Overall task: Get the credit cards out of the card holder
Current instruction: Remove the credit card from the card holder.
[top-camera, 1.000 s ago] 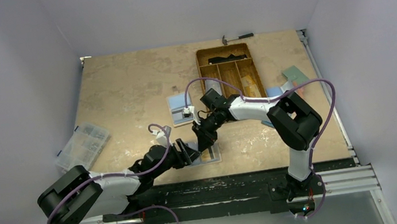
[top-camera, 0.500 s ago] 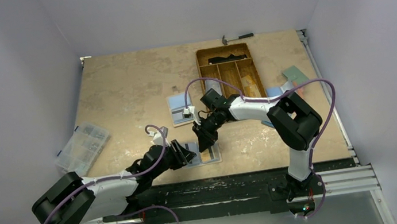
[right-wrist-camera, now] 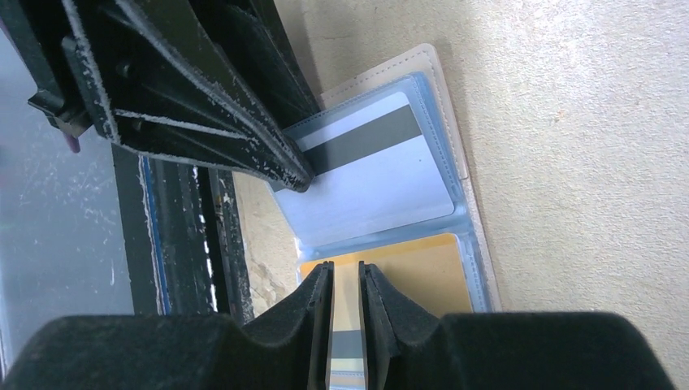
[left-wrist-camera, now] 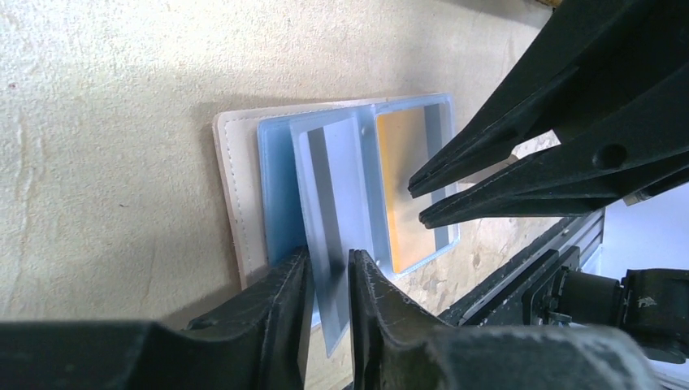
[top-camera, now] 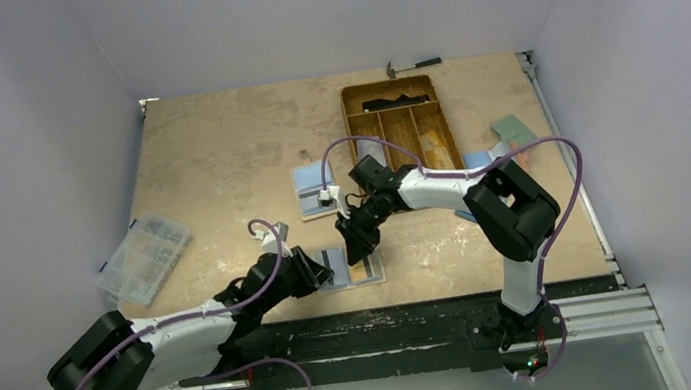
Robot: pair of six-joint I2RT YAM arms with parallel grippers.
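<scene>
The tan card holder [top-camera: 373, 271] lies open near the table's front edge, its stitched rim [left-wrist-camera: 231, 187] plain in the left wrist view. A greyish credit card [left-wrist-camera: 333, 187] with a dark stripe sticks out of the light blue pocket at a slant. My left gripper [left-wrist-camera: 327, 272] is closing on this card's near end. It shows again [right-wrist-camera: 374, 179] in the right wrist view, between the left fingers [right-wrist-camera: 244, 138]. My right gripper [right-wrist-camera: 345, 272] is narrowly open, tips down on the orange card [right-wrist-camera: 414, 268] in the other pocket.
A brown compartment tray [top-camera: 400, 122] stands at the back, with a hammer [top-camera: 413, 66] behind it. A clear organiser box [top-camera: 143, 254] sits at the left. A light blue flat piece [top-camera: 311, 191] lies mid-table, and blue and green sheets [top-camera: 507, 136] at the right. The black front rail [top-camera: 389, 325] runs close below the holder.
My left arm has drawn back a little to the left, and its jaws have narrowed onto the striped card. The right arm has stayed put.
</scene>
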